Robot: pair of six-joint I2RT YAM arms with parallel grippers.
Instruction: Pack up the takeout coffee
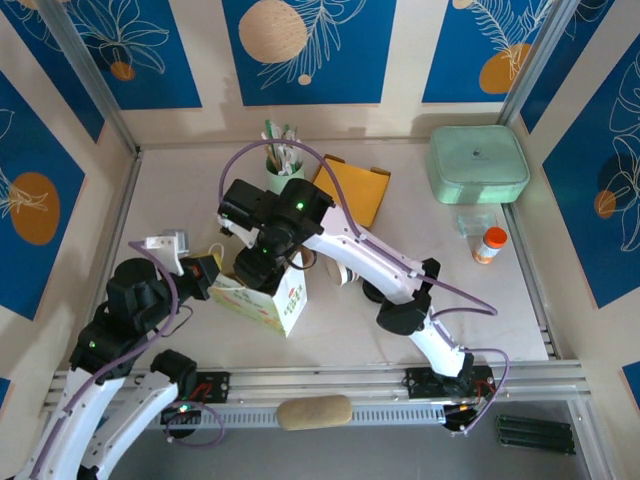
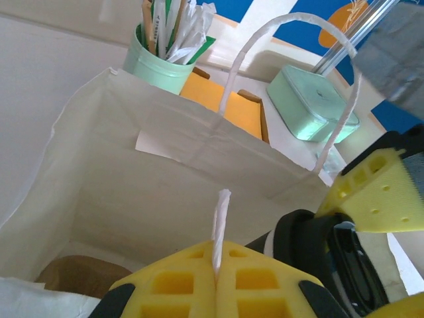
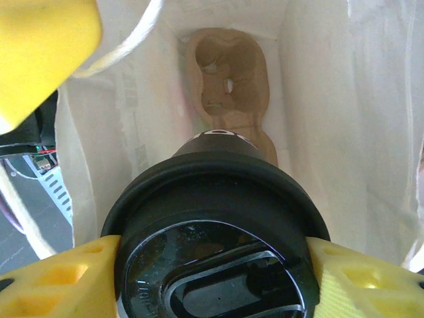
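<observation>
Placement is the step in hand. At low centre of its wrist frame, the right gripper [image 3: 212,281] clamps the black-lidded takeout coffee [image 3: 215,192] at the mouth of the open white paper bag [image 3: 331,99]. A pulp carrier [image 3: 228,79] lies on the bag floor, upper centre. The left gripper [image 2: 217,278], bottom centre of its frame, is pinched closed on the bag's near handle [image 2: 220,218]. Judgement: the next move calls for a straight descent clear of the bag walls, seating the cup in a carrier well before release.
</observation>
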